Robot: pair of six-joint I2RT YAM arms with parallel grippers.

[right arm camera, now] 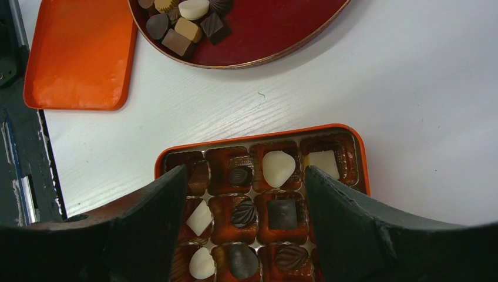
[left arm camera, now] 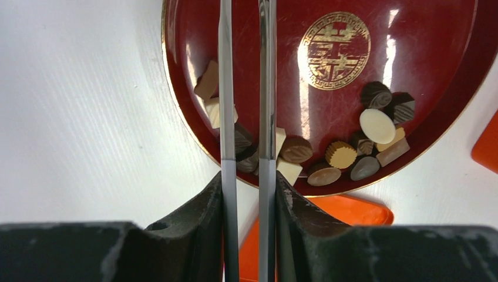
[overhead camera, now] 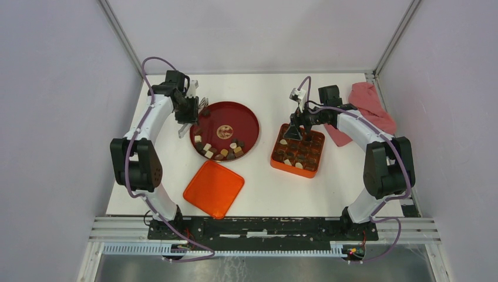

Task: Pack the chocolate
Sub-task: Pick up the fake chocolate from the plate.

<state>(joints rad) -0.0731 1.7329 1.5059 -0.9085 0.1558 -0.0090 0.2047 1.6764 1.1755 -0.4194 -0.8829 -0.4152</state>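
Observation:
Loose chocolate (overhead camera: 220, 151) pieces, dark, tan and cream, lie along the near rim of the round dark red plate (overhead camera: 235, 114). My left gripper (overhead camera: 189, 114) hangs at the plate's left edge, shut on thin metal tongs (left arm camera: 226, 88). The two blades run out over the plate (left arm camera: 411, 59) above a few chocolate (left arm camera: 352, 155) pieces, and their tips are out of frame. My right gripper (overhead camera: 293, 132) stands open over the far left part of the orange box (overhead camera: 276, 160). Nothing sits between its fingers (right arm camera: 245, 173). Chocolates fill several compartments of the box (right arm camera: 258, 136).
The orange lid (overhead camera: 213, 188) lies upside down in front of the plate, near the table's front edge. A pink cloth (overhead camera: 367, 106) is bunched at the far right, behind my right arm. White table shows between plate and box.

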